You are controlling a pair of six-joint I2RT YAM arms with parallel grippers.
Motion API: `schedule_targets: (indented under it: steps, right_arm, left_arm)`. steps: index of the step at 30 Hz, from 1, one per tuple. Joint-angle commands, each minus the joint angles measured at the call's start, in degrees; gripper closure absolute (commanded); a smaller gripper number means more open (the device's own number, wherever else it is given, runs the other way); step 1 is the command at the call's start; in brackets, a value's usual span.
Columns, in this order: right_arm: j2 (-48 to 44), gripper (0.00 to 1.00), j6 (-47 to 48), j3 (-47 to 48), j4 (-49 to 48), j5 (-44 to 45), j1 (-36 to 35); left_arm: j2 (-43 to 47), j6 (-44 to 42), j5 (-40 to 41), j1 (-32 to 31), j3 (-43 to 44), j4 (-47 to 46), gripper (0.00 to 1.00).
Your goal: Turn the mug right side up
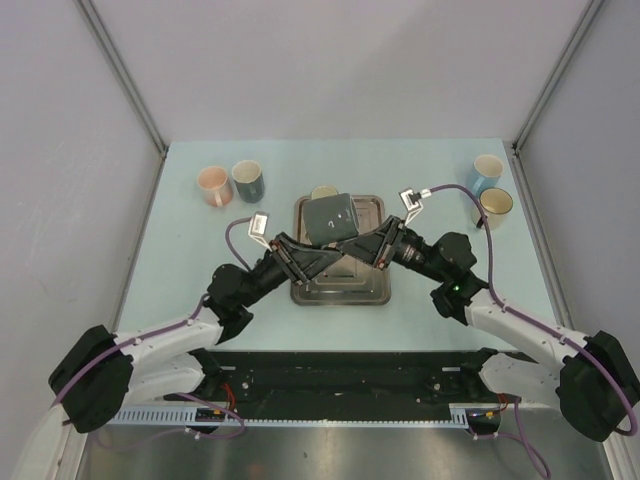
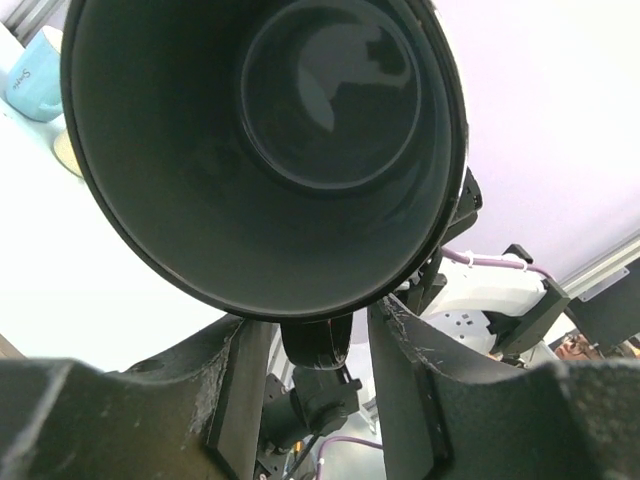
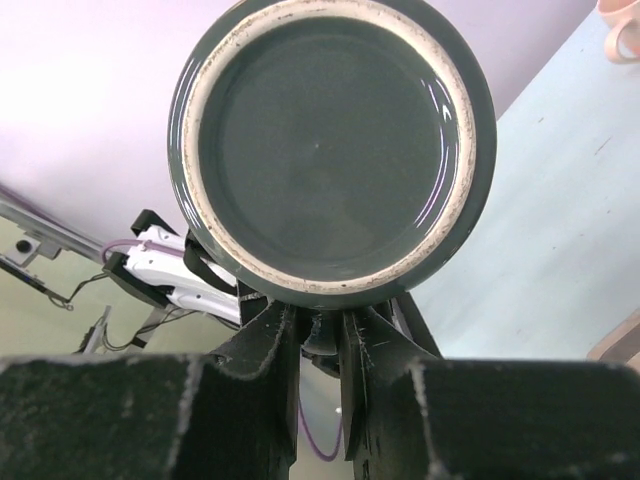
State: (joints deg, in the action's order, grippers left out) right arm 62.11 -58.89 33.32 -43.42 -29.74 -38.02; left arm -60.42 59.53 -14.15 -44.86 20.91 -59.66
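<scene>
Right gripper point(image 1: 362, 245) and left gripper point(image 1: 318, 250) meet beneath the dark mug point(image 1: 332, 218), held on its side in the air above the metal tray point(image 1: 340, 292). Left wrist: mouth faces camera, handle point(image 2: 315, 345) between parted jaws, slim gaps either side. Right wrist: base point(image 3: 330, 150) faces camera, jaws clamped on the handle

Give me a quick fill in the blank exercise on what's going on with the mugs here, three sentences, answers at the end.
1. The dark grey ceramic mug hangs in the air over the silver metal ___.
2. The right gripper is shut on the mug's ___.
3. At the table's far right, a light blue mug and a cream mug make ___ mugs standing upright.

Missing words: tray; handle; two.
</scene>
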Motion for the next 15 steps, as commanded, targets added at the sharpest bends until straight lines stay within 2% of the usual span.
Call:
schedule_targets:
  steps: [1,8,14,15]
  right_arm:
    - [-3.57,1.0,5.63,1.31,1.13,2.05,-1.7]
    - [-4.01,1.0,7.13,1.31,2.64,2.14,-2.23]
    - [-4.1,1.0,8.44,1.22,4.13,2.4,-2.85]
    - [-4.19,1.0,8.62,1.22,4.31,2.49,-2.94]
  left_arm:
    - [-0.22,3.14,0.26,0.04,4.05,-4.5,0.53]
    - [-0.66,5.16,1.41,0.04,4.67,-5.73,0.63]
    - [-1.01,6.3,1.41,0.04,4.84,-7.05,0.75]
    - [-0.93,6.3,1.41,0.04,4.85,-7.05,0.79]
